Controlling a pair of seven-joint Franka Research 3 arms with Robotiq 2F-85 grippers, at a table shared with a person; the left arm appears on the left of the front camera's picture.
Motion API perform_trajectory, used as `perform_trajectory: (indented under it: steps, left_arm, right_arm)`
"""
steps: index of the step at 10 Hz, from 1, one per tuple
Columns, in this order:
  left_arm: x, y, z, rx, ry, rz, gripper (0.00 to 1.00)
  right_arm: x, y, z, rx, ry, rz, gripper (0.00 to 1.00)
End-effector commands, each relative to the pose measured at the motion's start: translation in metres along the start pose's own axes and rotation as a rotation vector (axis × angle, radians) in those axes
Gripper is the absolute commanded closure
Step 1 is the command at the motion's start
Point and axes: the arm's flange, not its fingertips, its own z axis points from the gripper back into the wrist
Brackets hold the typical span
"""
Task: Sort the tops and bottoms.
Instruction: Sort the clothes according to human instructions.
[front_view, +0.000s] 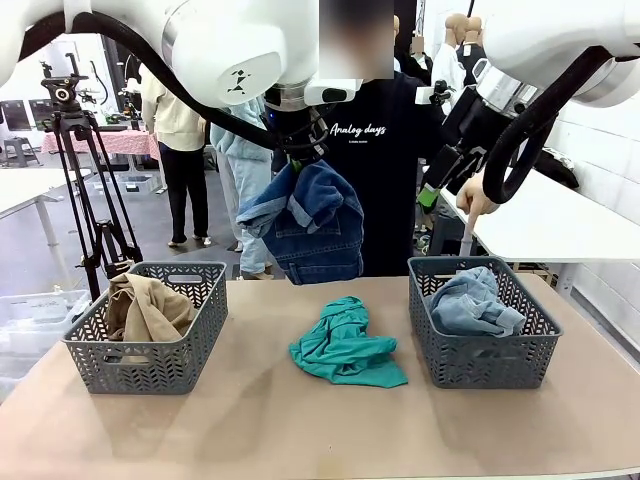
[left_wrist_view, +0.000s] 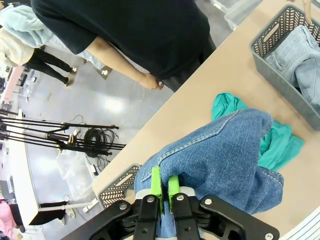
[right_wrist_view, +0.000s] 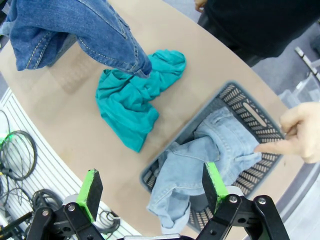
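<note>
Left end effector (left_wrist_view: 164, 181): green pads pinched nearly together on a fold of the dark blue denim shorts (front_view: 312, 225), which hang clear above the far middle of the bench (front_view: 300, 440).
Right end effector (right_wrist_view: 151, 186): fingers spread wide, nothing between them, raised above the right grey basket (front_view: 484, 362).
Pale light-blue denim (front_view: 476, 302): crumpled inside the right grey basket.
Tan-beige top (front_view: 148, 310): heaped in the left grey basket (front_view: 150, 368).
Teal-green tee (front_view: 347, 347): bunched on the bench between the two baskets, nearer the right one.
Person's hand (right_wrist_view: 299, 132): index finger extended toward the right grey basket's rim.
</note>
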Motion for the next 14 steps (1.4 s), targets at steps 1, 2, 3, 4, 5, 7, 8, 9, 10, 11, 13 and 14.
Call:
perform_trajectory:
  steps: [1,2,3,4,5,7,8,9,10,11,13,14]
  left_arm:
    - [0.000,0.005,0.005,0.008,-0.025,-0.016,1.00]
    - [0.000,0.005,0.005,0.008,-0.025,-0.016,1.00]
    - [0.000,0.005,0.005,0.008,-0.025,-0.016,1.00]
    - [0.000,0.005,0.005,0.008,-0.025,-0.016,1.00]
    - [0.000,0.005,0.005,0.008,-0.025,-0.016,1.00]
    - [0.000,0.005,0.005,0.008,-0.025,-0.016,1.00]
    - [0.000,0.005,0.005,0.008,-0.025,-0.016,1.00]
    - [0.000,0.005,0.005,0.008,-0.025,-0.016,1.00]
    - [0.000,0.005,0.005,0.008,-0.025,-0.016,1.00]
    - [0.000,0.005,0.005,0.008,-0.025,-0.016,1.00]
    - [0.000,0.005,0.005,0.008,-0.025,-0.016,1.00]
    - [0.000,0.005,0.005,0.008,-0.025,-0.016,1.00]
  right_arm:
    - [-0.007,0.004,0.011,-0.022,0.022,0.012,0.00]
    - [-0.020,0.008,0.029,-0.059,0.040,0.013,0.00]
    - [-0.034,0.009,0.045,-0.087,0.063,0.003,0.00]
    - [-0.055,0.011,0.062,-0.099,0.119,-0.017,0.00]
    - [-0.068,0.008,0.070,-0.090,0.171,-0.026,0.00]
    - [-0.108,0.000,0.092,-0.091,0.308,-0.100,0.00]
    - [-0.120,-0.004,0.097,-0.079,0.330,-0.122,0.00]
    - [-0.126,-0.008,0.094,-0.067,0.352,-0.126,0.00]
    - [-0.129,-0.012,0.088,-0.067,0.379,-0.138,0.00]
    - [-0.133,-0.019,0.083,-0.055,0.391,-0.141,0.00]
    - [-0.133,-0.014,0.092,-0.050,0.369,-0.129,0.00]
    - [-0.133,-0.014,0.092,-0.050,0.369,-0.129,0.00]
